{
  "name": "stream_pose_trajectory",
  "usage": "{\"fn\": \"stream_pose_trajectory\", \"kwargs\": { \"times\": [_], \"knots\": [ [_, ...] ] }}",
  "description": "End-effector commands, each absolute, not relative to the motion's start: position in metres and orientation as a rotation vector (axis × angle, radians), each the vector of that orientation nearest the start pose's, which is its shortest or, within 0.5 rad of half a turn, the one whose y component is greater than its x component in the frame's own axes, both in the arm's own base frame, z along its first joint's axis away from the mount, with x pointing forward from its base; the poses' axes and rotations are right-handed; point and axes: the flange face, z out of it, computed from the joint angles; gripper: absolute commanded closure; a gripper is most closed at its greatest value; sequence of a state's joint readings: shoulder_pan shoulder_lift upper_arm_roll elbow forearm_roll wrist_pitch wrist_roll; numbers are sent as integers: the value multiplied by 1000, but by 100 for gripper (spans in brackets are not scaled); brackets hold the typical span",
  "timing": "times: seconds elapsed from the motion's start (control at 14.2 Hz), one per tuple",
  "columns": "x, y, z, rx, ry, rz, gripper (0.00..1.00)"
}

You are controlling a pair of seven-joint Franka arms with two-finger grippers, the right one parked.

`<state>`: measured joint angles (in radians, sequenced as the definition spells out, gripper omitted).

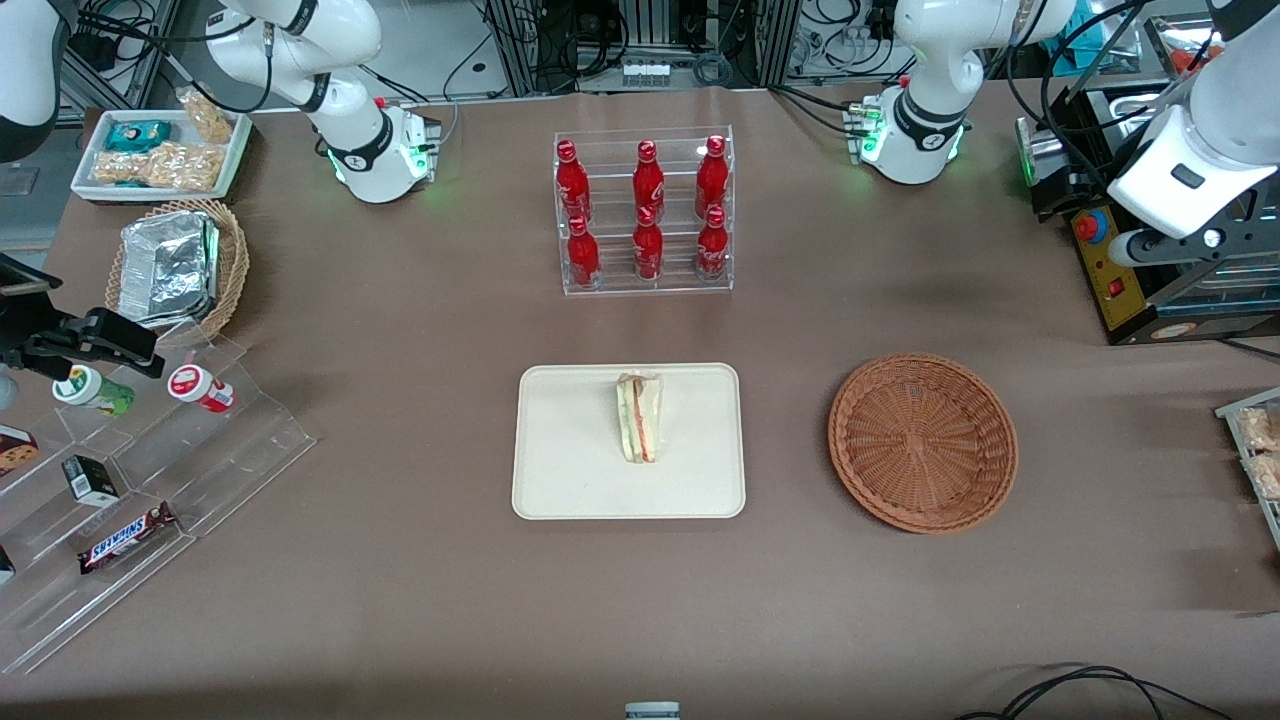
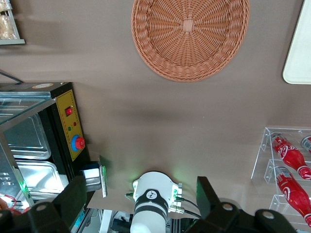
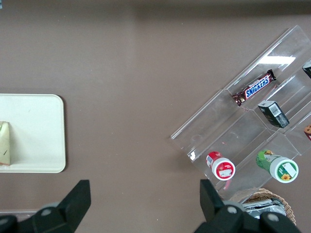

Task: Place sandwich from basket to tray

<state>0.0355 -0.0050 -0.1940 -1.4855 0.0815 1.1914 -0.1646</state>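
Observation:
The sandwich (image 1: pixel 640 415), a clear-wrapped wedge with green and pink filling, lies on the cream tray (image 1: pixel 570 470) at the table's middle. Its edge also shows in the right wrist view (image 3: pixel 4 145) on the tray (image 3: pixel 34 131). The reddish-brown basket (image 1: pixel 922 440) sits beside the tray toward the working arm's end, with nothing in it. My gripper (image 2: pixel 141 199) is open, fingers (image 2: pixel 73 199) wide apart and holding nothing. It hangs high above the table near the arm's base, well apart from the basket (image 2: pixel 190 34) and the tray corner (image 2: pixel 299 53).
A clear rack of red bottles (image 1: pixel 645 215) stands farther from the front camera than the tray. A black box with a red button (image 1: pixel 1110 260) sits under the working arm. A tan basket with a foil container (image 1: pixel 175 265) and acrylic snack steps (image 1: pixel 150 480) lie toward the parked arm's end.

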Motion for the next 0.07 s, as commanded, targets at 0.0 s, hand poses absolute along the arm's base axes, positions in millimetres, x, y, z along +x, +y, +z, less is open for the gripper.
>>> {"fn": "stream_pose_trajectory", "kwargs": {
  "times": [0.0],
  "knots": [
    [503,-70,647,-3012,-20,421,0]
  ]
}}
